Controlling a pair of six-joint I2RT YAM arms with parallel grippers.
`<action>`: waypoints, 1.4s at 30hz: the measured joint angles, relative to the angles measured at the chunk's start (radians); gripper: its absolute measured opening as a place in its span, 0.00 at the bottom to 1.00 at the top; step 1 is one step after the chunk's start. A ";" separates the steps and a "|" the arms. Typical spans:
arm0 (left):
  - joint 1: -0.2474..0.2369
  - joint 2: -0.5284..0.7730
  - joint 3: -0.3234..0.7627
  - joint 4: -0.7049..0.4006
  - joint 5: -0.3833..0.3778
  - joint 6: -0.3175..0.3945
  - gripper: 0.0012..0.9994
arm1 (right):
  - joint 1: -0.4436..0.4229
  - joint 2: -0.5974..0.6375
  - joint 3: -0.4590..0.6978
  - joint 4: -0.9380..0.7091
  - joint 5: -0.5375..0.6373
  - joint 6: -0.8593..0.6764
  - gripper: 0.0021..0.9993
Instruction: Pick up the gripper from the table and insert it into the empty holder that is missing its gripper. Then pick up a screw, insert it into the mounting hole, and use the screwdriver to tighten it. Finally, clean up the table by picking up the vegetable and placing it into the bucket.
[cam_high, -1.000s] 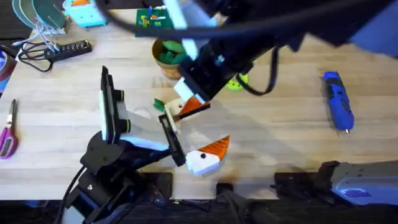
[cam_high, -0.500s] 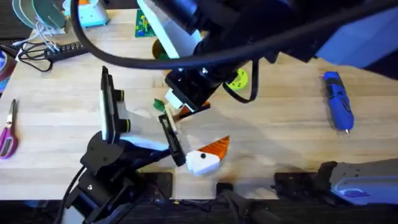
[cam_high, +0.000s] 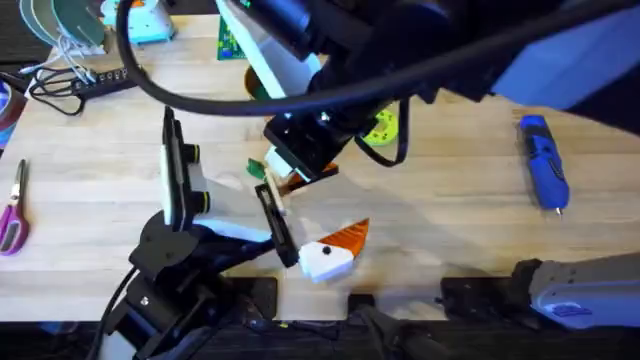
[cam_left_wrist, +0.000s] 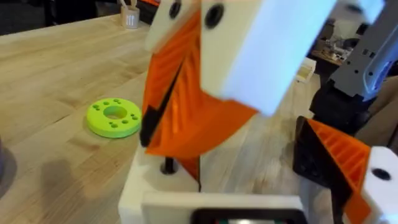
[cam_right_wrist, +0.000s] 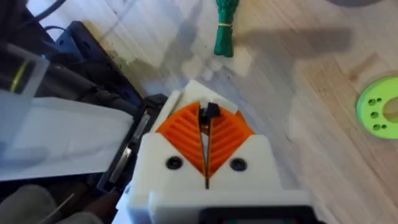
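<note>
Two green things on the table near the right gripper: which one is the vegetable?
The vegetable is the dark green, elongated piece with a stem, lying just beyond the right gripper. The lime-green disc is round with holes.

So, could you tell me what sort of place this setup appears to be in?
Most likely a robotics lab or workshop bench. A butcher-block table carries a blue electric screwdriver, a power strip with cables, a green circuit board and pink-handled scissors, with two robot arms working over it.
</note>
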 joint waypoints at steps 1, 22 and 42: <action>0.000 0.000 0.000 0.000 0.000 0.000 0.99 | 0.000 0.006 0.000 0.000 -0.003 0.000 0.00; 0.000 0.000 0.000 -0.001 -0.001 -0.004 0.99 | -0.005 0.030 0.004 -0.022 0.002 0.006 0.73; 0.000 0.000 0.000 0.000 0.002 0.000 0.99 | -0.173 -0.394 -0.221 -0.070 0.112 -0.016 0.99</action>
